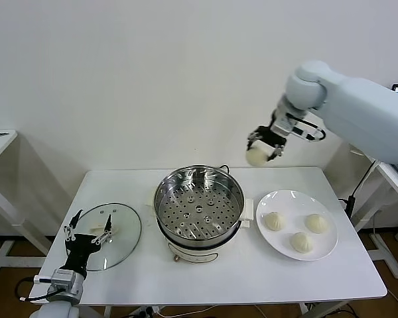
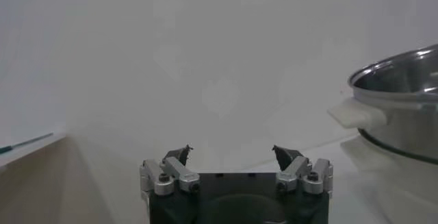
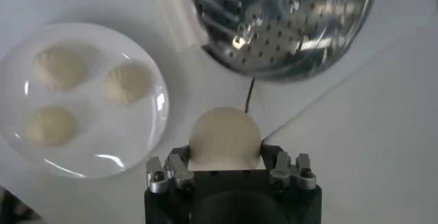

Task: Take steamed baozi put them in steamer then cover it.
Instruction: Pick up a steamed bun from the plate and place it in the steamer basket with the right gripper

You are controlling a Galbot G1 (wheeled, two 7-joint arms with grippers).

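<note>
Right gripper (image 1: 265, 147): we see it clamped on a baozi (image 1: 257, 157), above the table's back edge.
Left gripper (image 1: 88, 231): fingers apart, at front-left corner.
Steamer (image 1: 199, 207): table middle, empty.

A white table (image 1: 252, 278) stands against a plain white wall (image 1: 152, 73). On its left part lies a round glass lid (image 1: 113, 235), flat on the tabletop. On the right part sits a white plate (image 1: 322, 255). Further left, apart from this table, the corner of another pale table (image 1: 0, 142) shows.
</note>
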